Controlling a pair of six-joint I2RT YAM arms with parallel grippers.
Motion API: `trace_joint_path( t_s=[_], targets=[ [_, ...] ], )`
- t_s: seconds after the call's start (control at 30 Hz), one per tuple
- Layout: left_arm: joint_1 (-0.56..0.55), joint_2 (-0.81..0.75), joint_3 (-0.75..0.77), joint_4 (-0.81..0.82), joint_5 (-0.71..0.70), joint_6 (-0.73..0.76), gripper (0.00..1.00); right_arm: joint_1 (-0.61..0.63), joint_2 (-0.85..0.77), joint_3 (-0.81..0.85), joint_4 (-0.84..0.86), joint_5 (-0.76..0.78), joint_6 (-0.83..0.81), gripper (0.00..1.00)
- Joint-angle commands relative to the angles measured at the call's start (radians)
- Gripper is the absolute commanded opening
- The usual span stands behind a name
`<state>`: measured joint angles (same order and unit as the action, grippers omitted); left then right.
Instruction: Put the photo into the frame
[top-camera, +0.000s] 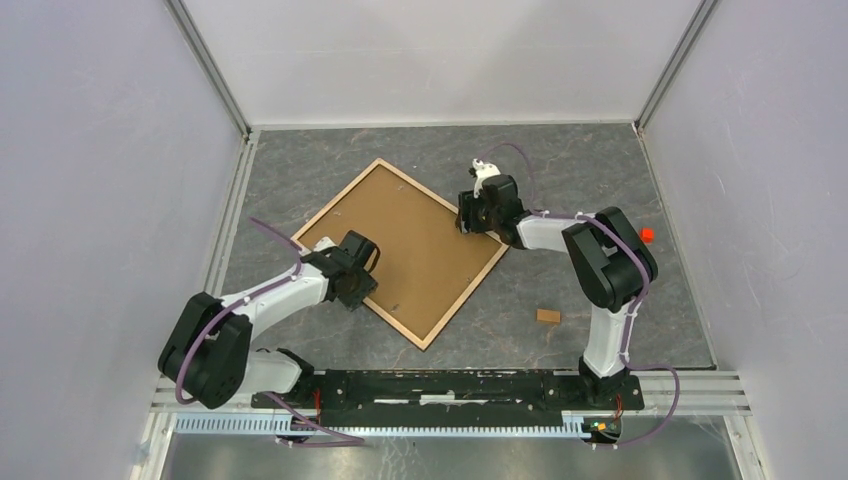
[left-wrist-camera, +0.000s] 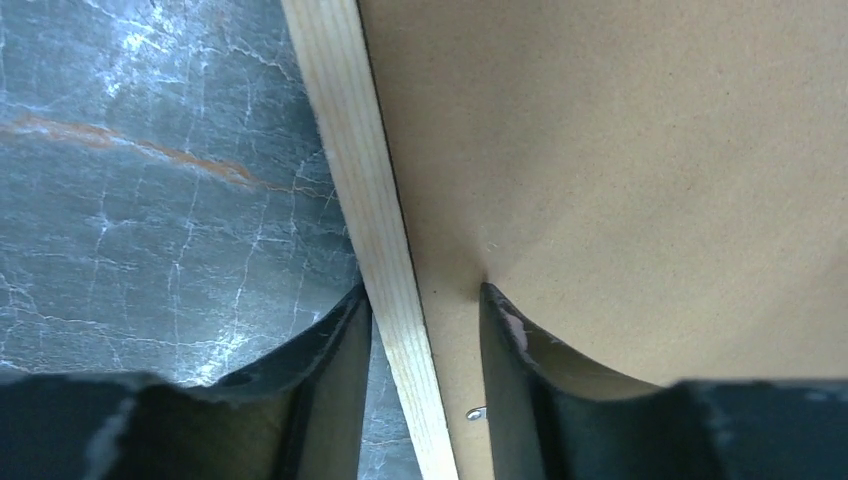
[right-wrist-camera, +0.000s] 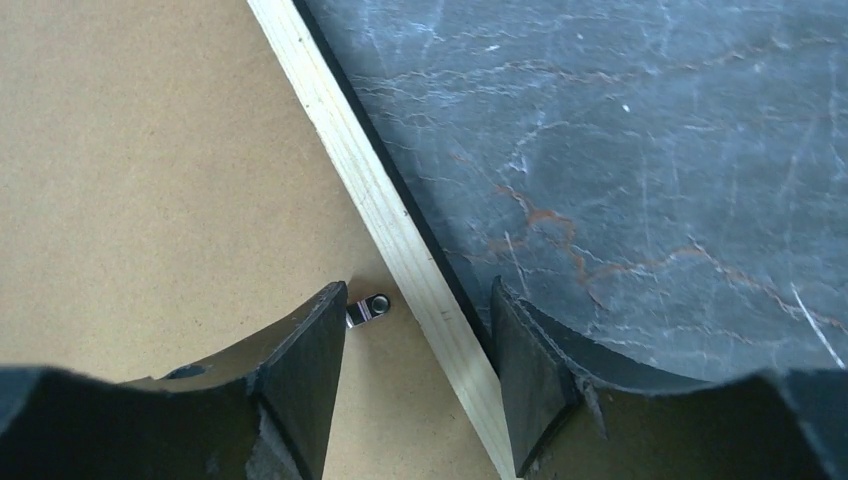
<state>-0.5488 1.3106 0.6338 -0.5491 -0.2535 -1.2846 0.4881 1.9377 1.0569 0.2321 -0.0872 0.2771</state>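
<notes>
A dark grey marbled stone-look surface (top-camera: 560, 170) carries a large thin-rimmed light wood rectangular frame (top-camera: 345, 195), lying flat and turned diamond-wise, a plain brown backing board (top-camera: 420, 250) facing up inside its rim. A small tan block (top-camera: 548, 316) lies apart toward the near right; a small red object (top-camera: 646, 236) sits at the right edge.

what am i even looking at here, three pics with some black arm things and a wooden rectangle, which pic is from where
These are two robot arms bolted at the near edge of a grey marbled table. The wide picture looks down from above. The other two come from cameras on each wrist, so the dark shapes at the bottom are that arm's own fingers.

A picture frame lies face down, its brown backing board up. The left gripper straddles the frame's light wood rim, one finger outside on the table side, one over the board. The right gripper straddles the opposite rim the same way, beside a small metal clip. Both jaws look partly open, not clamped. A small brown piece and a red object lie apart.
</notes>
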Motion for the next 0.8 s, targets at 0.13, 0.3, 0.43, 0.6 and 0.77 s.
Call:
trace_joint_path(
  t_s=[0.13, 0.3, 0.43, 0.6, 0.77],
  targets=[
    [0.055, 0.070, 0.049, 0.036, -0.055, 0.092, 0.28, 0.091, -0.100, -0.084, -0.005, 0.048, 0.090, 0.62],
    [0.090, 0.087, 0.048, 0.014, -0.057, 0.162, 0.11, 0.096, -0.102, -0.046, -0.076, 0.147, 0.057, 0.71],
    [0.091, 0.059, 0.013, 0.030, -0.050, 0.160, 0.04, 0.119, -0.058, 0.032, -0.176, 0.266, 0.069, 0.71],
    [0.091, 0.046, -0.006, 0.030, -0.027, 0.137, 0.02, 0.159, -0.012, 0.108, -0.278, 0.313, 0.069, 0.65],
    [0.092, 0.036, -0.006, 0.020, -0.037, 0.132, 0.02, 0.168, 0.000, 0.136, -0.332, 0.307, 0.069, 0.55]
  ],
)
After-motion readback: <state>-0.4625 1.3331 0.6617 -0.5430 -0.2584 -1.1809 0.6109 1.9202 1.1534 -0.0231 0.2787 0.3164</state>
